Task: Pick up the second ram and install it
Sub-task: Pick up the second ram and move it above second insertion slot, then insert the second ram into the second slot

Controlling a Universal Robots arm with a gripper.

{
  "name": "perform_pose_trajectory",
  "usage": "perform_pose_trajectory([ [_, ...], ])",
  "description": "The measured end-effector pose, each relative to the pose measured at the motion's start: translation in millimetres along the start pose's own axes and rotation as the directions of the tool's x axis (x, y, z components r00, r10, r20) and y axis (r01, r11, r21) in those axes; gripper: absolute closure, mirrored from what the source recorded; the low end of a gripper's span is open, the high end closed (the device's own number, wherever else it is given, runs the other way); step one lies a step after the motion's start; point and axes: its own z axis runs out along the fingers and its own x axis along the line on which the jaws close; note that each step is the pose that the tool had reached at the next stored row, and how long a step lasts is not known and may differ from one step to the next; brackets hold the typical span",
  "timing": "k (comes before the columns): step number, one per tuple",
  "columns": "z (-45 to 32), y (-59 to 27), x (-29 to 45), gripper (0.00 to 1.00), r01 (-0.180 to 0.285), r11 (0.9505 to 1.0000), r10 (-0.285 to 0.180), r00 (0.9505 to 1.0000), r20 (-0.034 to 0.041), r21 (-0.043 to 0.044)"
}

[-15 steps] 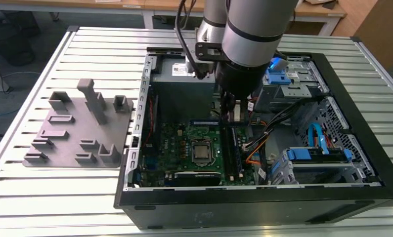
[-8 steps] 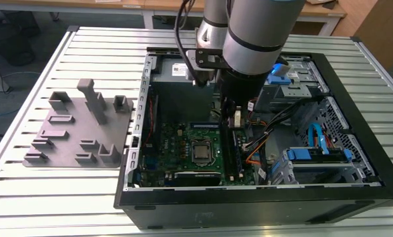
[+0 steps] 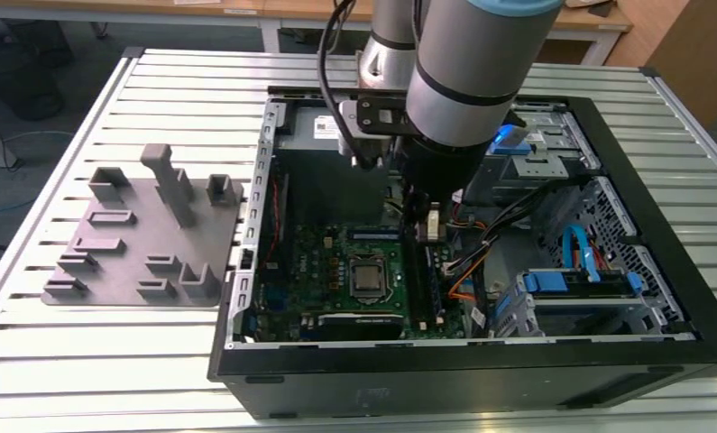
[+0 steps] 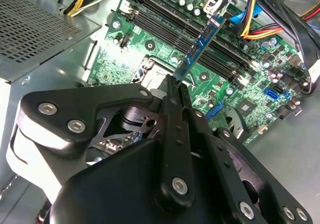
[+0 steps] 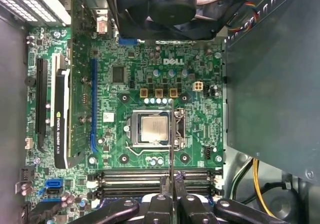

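On the exterior view's left, a grey plate with posts stands on the ribbed table. Next to it lies the open computer case, with the green board flat on its floor. The arm reaches down into the middle of the case. There, in the second wrist view, is the second ram. It is a thin blue stick, up in the air above the board and not in a slot. It looks very light and stiff, like a little ruler. It would likely crack or get hurt if it were bent or squeezed hard. Its flat sides carry tiny parts, so the safe place to hold it is probably a short end or the bare edges, with a soft pinch. The gripper does just that. Its two fingers are closed almost all the way, with only the thin stick between them, and they pinch one end. The rest of the stick pokes out away from the fingers and slants toward the long dark slots. I cannot tell if its far tip touches anything. In the first wrist view the stick shows as a thin line, edge-on. It runs from the fingers, across the slots, to just beside the square silver chip. Further to the exterior view's right, blue cables and metal boxes sit at that end of the case.
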Motion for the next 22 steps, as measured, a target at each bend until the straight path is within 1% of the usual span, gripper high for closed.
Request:
perform_pose_trajectory([
  [15, 0.0, 0.0, 0.2, 0.86, -0.005, 1.0000, 0.005, 1.0000, 0.0002, 0.0002],
  [17, 0.0, -0.1, 0.2, 0.86, -0.023, 0.9997, 0.023, 0.9997, 0.0010, 0.0012],
  [19, 0.1, 0.0, 0.2, 0.86, -0.051, 0.9987, 0.051, 0.9987, 0.0023, 0.0028],
  [22, 0.3, -0.1, 0.2, 0.86, -0.095, 0.9955, 0.095, 0.9955, 0.0044, 0.0052],
])
